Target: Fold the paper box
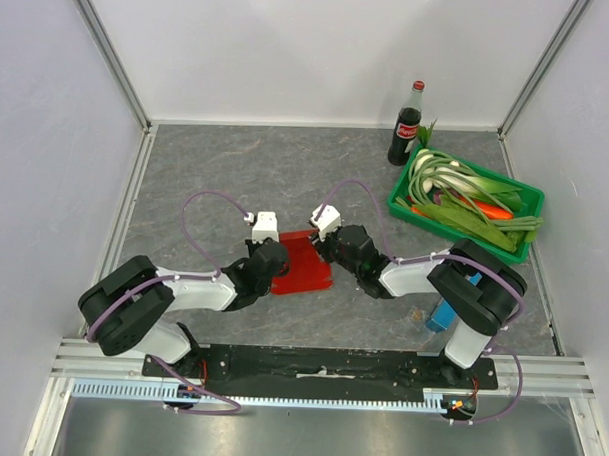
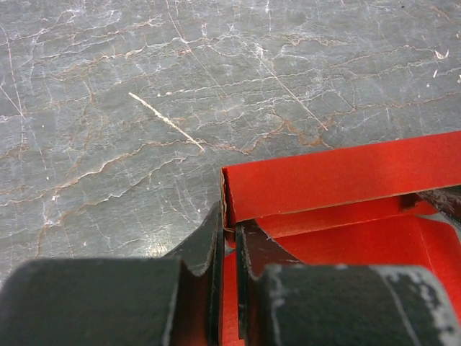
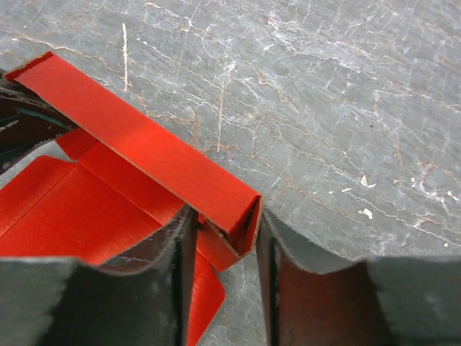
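Observation:
The paper box is bright red card, lying partly folded on the grey table between my two grippers. In the left wrist view its far wall stands upright over the flat base. My left gripper is shut on the thin side wall at that wall's left corner. In the right wrist view the far wall runs up to the left, and its doubled-over end sits between the jaws of my right gripper, which stand open around it. In the top view the left gripper and right gripper flank the box.
A green crate of leeks and carrots stands at the back right, with a cola bottle behind it. A narrow blue box lies by the right arm's base. White enclosure walls ring the table.

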